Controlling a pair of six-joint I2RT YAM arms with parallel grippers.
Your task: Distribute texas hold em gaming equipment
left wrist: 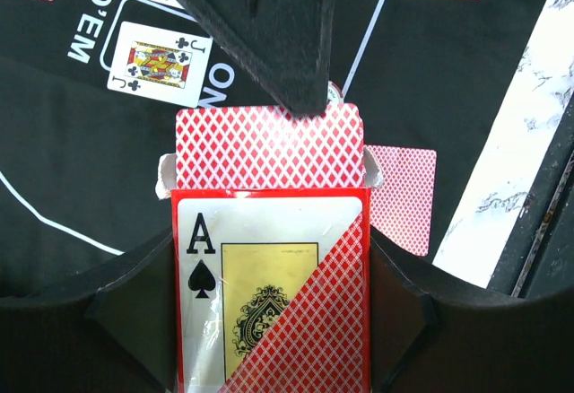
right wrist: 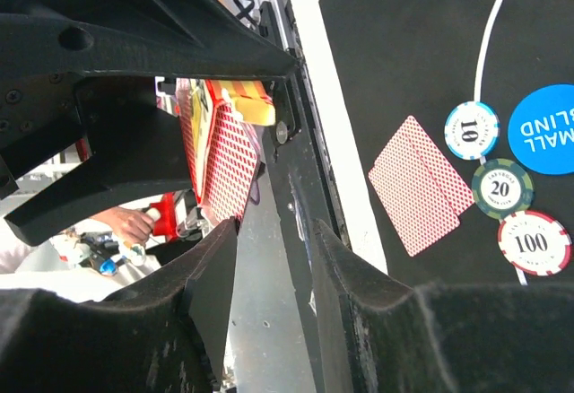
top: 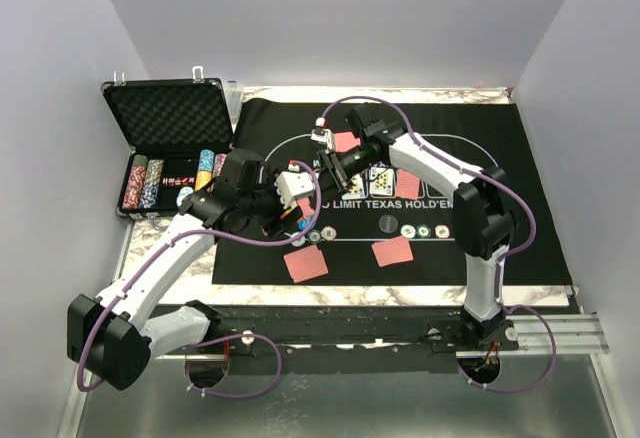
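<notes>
**Two arms meeting at the open card box**

The left arm is reaching from the near-left corner of the bench (top: 400,296) out over the left half of the mat (top: 530,188). Its left end effector (top: 285,193) is pinching the card box (left wrist: 269,303) by the long sides. The right arm is arching up and bending back to the left, and the right end effector (right wrist: 273,227) is hovering at the box's mouth. Its fingers are standing slightly apart with nothing visible between them, and whether they are touching the deck (left wrist: 269,146) sticking out of the box is unclear.

Four face-down piles are lying on the mat (top: 344,141) (top: 408,184) (top: 305,263) (top: 392,251), and one jack (left wrist: 160,61) is lying face up. Three chips (right wrist: 472,129) (right wrist: 502,188) (right wrist: 535,242) and one blue disc (right wrist: 543,128) are sitting by the near-left pile.

The box's long axis is running along the left fingers, with its open mouth pointing away from that wrist towards the right end effector.
</notes>
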